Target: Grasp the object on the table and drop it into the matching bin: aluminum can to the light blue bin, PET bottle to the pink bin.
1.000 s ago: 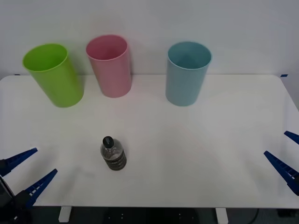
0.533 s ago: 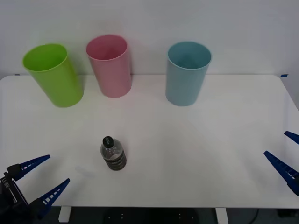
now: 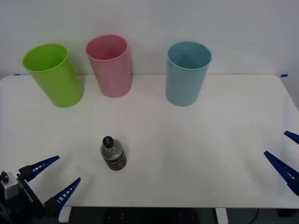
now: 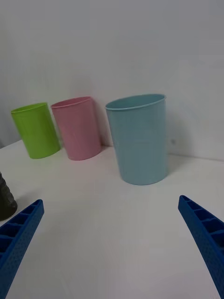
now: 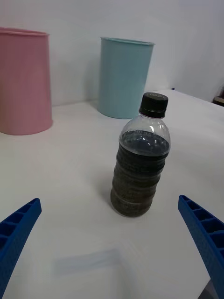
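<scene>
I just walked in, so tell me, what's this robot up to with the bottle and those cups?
The left claw, open, is near the table's front left edge, facing the upright PET bottle without touching it. The right claw waits open at the right edge. The pink bin, light blue bin and a green bin stand at the back.

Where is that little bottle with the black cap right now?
In the front view the bottle stands upright on the table's near left part, just ahead of the open left gripper, well in front of the pink bin.
</scene>
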### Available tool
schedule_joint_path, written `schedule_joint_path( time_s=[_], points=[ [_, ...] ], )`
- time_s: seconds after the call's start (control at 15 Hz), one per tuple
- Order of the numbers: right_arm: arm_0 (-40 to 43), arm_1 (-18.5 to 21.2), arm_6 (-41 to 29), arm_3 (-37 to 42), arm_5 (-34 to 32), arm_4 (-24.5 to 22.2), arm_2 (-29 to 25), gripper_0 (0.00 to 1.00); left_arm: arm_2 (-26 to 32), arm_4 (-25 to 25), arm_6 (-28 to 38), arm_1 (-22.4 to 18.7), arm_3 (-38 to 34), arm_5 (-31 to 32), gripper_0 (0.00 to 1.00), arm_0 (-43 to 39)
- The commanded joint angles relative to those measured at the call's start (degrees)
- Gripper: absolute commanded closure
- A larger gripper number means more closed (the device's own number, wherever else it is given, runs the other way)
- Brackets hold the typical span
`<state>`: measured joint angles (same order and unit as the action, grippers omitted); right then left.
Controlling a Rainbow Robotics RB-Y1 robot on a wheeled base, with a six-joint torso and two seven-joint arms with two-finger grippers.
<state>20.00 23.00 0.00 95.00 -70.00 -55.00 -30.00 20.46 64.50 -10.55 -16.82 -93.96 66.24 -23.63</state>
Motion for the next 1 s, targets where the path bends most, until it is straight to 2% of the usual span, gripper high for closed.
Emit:
schedule_joint_path(
  time_s=[0.07, 0.53, 1.0],
  points=[
    [0.0, 0.0, 0.0, 0.0, 0.0, 0.0, 0.0, 0.0, -1.39, 0.18, -0.08, 0.21, 0.54, -1.2, 0.0, 0.61],
    [0.0, 0.0, 0.0, 0.0, 0.0, 0.0, 0.0, 0.0, -5.17, -0.7, -2.54, 0.56, 9.68, -1.64, 0.0, 7.81],
    [0.0, 0.0, 0.0, 0.0, 0.0, 0.0, 0.0, 0.0, -5.26, 6.6, -5.27, 6.45, 11.17, -1.99, 0.0, 11.86]
  ],
)
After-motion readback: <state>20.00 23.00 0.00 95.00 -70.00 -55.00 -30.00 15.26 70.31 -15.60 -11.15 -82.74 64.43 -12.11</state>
